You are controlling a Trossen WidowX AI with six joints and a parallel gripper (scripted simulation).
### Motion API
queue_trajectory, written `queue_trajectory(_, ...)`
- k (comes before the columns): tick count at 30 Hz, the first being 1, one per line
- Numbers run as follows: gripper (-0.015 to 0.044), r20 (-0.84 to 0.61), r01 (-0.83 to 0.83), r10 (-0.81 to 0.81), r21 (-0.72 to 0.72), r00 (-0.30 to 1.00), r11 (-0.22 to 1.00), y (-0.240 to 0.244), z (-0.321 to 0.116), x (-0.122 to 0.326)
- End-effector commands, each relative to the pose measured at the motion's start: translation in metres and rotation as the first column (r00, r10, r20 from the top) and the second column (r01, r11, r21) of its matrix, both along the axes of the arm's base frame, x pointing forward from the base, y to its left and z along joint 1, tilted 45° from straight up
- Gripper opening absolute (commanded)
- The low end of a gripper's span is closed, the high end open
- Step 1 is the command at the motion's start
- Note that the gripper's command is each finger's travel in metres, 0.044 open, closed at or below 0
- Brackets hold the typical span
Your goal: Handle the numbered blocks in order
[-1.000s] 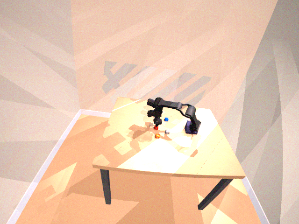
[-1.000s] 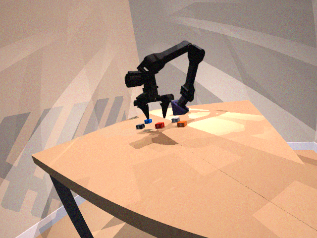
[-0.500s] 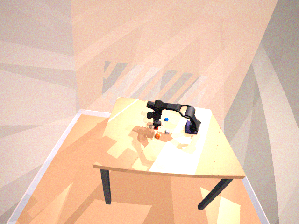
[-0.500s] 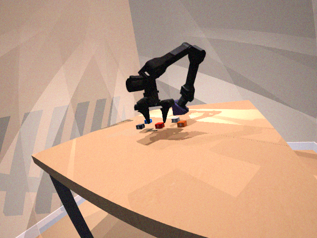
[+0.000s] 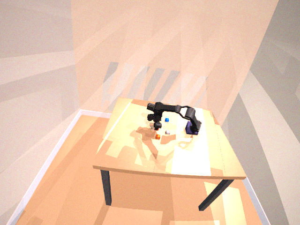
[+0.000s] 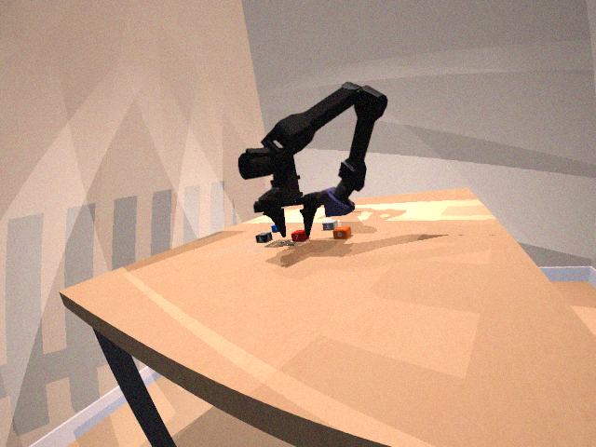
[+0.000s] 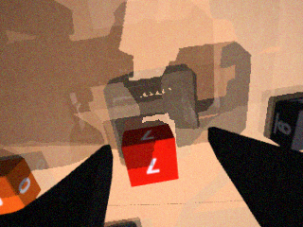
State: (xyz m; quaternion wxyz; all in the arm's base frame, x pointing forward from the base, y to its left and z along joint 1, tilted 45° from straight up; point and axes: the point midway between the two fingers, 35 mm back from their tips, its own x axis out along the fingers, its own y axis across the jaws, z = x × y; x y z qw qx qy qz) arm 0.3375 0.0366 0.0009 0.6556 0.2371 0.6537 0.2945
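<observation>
My gripper [image 5: 157, 128] [image 6: 295, 235] [image 7: 160, 142] is open and low, one finger on each side of the red block [image 6: 299, 236] [image 7: 152, 163], with gaps on both sides. The red block shows a 7 and rests on the table. The orange block [image 5: 158, 137] [image 6: 342, 233] [image 7: 14, 189] shows a 0, outside one finger. The black block [image 6: 263, 237] [image 7: 286, 124], outside the other finger, shows a barred digit, apparently 6. The grey-white block [image 5: 168, 132] [image 6: 330, 224] and the blue block [image 5: 167, 119] [image 6: 275, 228] stand nearer the arm's base; their digits are unreadable here.
The arm's purple base [image 5: 191, 128] [image 6: 337, 203] stands on the wooden table [image 5: 135, 164] [image 6: 336, 298]. The orange and black blocks flank the fingers closely. Strong shadows and bright light patches cross the table around the blocks.
</observation>
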Motion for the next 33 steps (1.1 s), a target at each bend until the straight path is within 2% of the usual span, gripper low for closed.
queue_trajectory(1,0.0164,-0.004,0.004,-0.004,0.004,1.000,1.000,0.0007,-0.0003,0.0000)
queue_trajectory(3,0.0120,-0.004,0.004,-0.004,0.004,1.000,1.000,0.0007,-0.0003,0.0000)
queue_trajectory(33,0.0120,-0.004,0.004,-0.004,0.004,1.000,1.000,0.0007,-0.0003,0.0000)
